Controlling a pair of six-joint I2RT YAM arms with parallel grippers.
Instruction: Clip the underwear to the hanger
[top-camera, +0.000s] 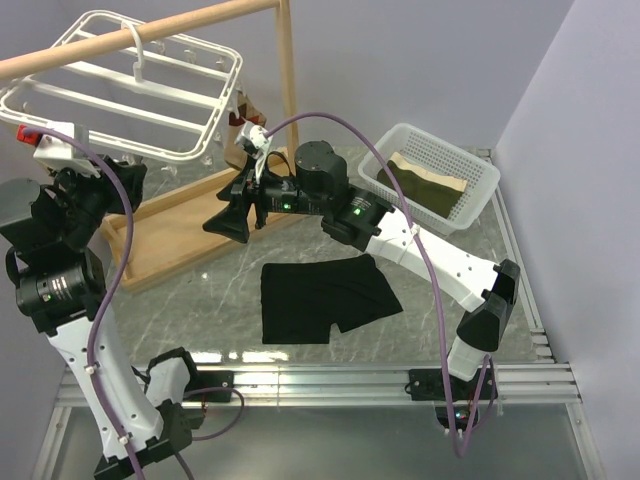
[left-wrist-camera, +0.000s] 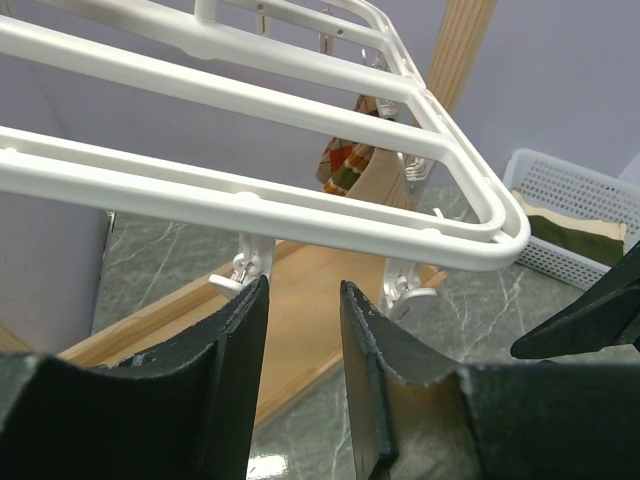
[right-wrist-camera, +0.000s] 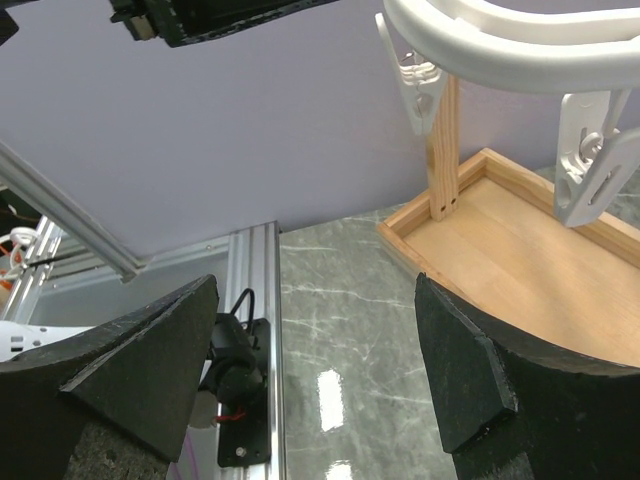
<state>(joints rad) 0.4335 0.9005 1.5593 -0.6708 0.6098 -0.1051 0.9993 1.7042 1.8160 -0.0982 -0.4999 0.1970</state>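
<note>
Left pincer (left-wrist-camera: 300, 335): fingers slightly parted, nothing between them.
Right pincer (right-wrist-camera: 315, 340): spread wide, empty.
Hanger (left-wrist-camera: 300, 215): just above the left pincer, clips (left-wrist-camera: 243, 272) dangling beyond its tips.
Underwear (top-camera: 325, 297): flat on the table (top-camera: 200, 320), well apart from both pincers, nearer the right.

Item 1: plain black, soft-fabric, boxer-style underwear (top-camera: 325, 297). It is laid flat and spread out on the grey marble table (top-camera: 200, 290), near the middle. One straight edge is seen at the left, and a notch between the two legs at the lower right (slight wrinkling only).

Item 2: white plastic rectangular hanger (left-wrist-camera: 300, 215) with parallel crossbars. It is hung by its top hook (top-camera: 141, 65) from a wooden pole (top-camera: 200, 18) at the far left, roughly level. Small white clips (left-wrist-camera: 247, 268) dangle beneath the rim. The underwear is well apart from it.
</note>
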